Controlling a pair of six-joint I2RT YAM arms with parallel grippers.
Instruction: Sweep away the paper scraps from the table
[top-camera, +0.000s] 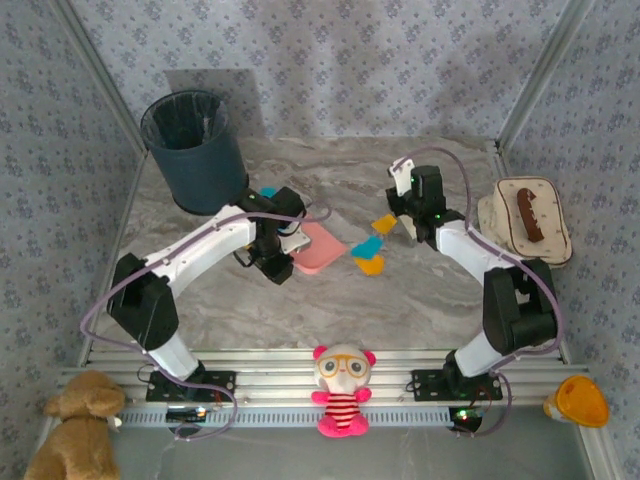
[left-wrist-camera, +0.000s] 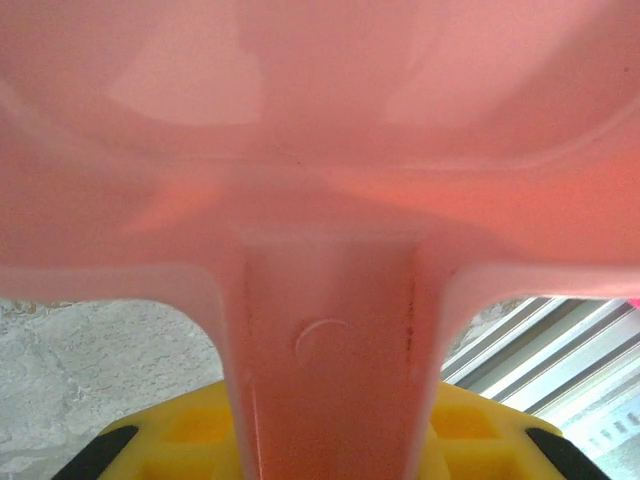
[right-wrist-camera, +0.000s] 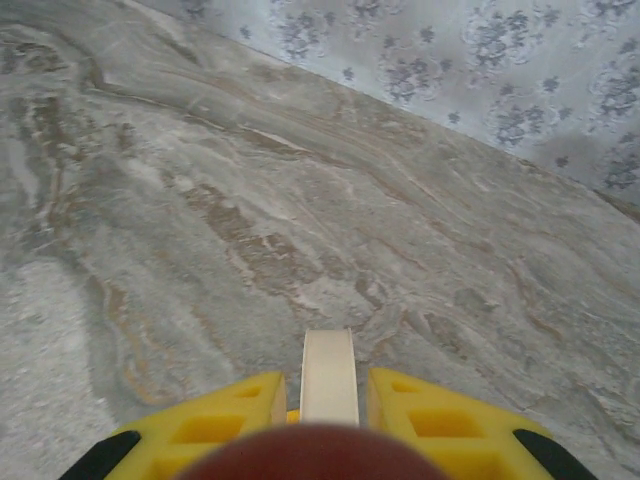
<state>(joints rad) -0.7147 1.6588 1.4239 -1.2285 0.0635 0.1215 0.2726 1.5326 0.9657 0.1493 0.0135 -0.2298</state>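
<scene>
Left hand (top-camera: 290, 250) pinches the pink dustpan (top-camera: 322, 245) by its stem. Pan is held well above the tabletop (top-camera: 400, 300) w/ its wide lip facing right, prob. set as a catcher. Paper scraps (top-camera: 366, 248), orange + cyan, sit in a small cluster mid-tabletop just beside that lip, betw. the two hands. One more cyan scrap (top-camera: 268, 191) lies behind the left wrist, near the dark bin (top-camera: 195, 150). Right hand (top-camera: 408, 205) is pressed onto a cream handle (right-wrist-camera: 328, 375), likely a brush, but bristles can't be made out. It sits just right of the cluster, apt for pushing leftward; nothing blocks that path. Cream bag (top-camera: 525, 220) far right, plush doll (top-camera: 342, 390) + teddy (top-camera: 80, 420) at the near rail, all well apart.
</scene>
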